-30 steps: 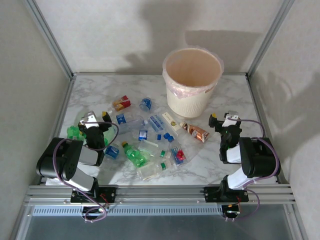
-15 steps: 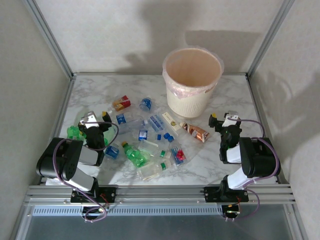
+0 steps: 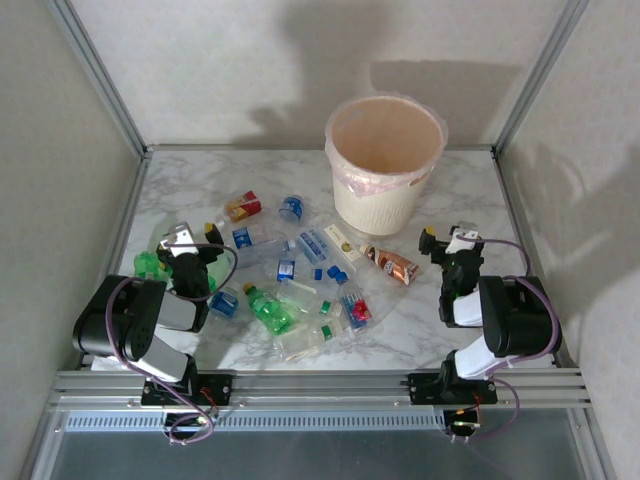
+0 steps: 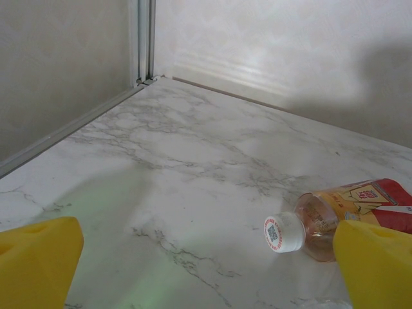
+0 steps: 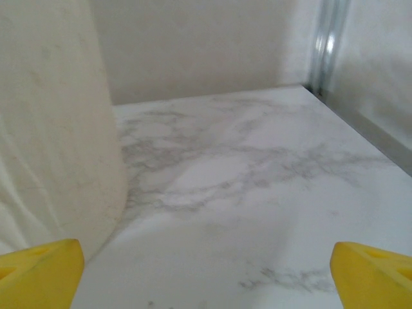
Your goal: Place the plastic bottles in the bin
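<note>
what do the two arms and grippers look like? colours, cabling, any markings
The left arm and right arm match: bulky black joint housings, white-grey link shells, and thin purple cables looping along them. The left gripper and right gripper have yellow wedge-shaped fingertips, and each wrist has a pale camera block. I can't make out any markings.

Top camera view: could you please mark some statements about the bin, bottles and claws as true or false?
1. The bin stands upright on the table. True.
2. Several bottles are in the bin. False: they lie scattered on the table.
3. The left claw grips a bottle. False: it is open and empty.
4. The right claw is open. True.
5. A red-labelled bottle lies on its side near the left claw. True.
</note>
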Controlling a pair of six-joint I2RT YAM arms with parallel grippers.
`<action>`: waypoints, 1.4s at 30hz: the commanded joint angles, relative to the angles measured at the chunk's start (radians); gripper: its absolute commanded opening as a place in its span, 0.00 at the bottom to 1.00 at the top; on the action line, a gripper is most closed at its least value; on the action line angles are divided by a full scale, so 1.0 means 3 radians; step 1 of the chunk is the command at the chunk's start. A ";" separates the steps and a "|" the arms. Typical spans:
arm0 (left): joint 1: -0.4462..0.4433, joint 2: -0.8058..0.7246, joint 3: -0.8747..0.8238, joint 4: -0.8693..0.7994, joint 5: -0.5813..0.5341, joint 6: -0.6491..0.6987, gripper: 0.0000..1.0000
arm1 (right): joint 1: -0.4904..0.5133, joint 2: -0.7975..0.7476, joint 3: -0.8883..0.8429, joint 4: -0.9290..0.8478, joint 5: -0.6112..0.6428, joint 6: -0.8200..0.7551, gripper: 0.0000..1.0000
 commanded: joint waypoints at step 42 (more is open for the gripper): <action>-0.1100 -0.1172 0.2859 -0.5064 0.0032 -0.2168 0.92 | 0.1289 0.0291 0.2630 -0.5598 -0.0118 0.0942 0.90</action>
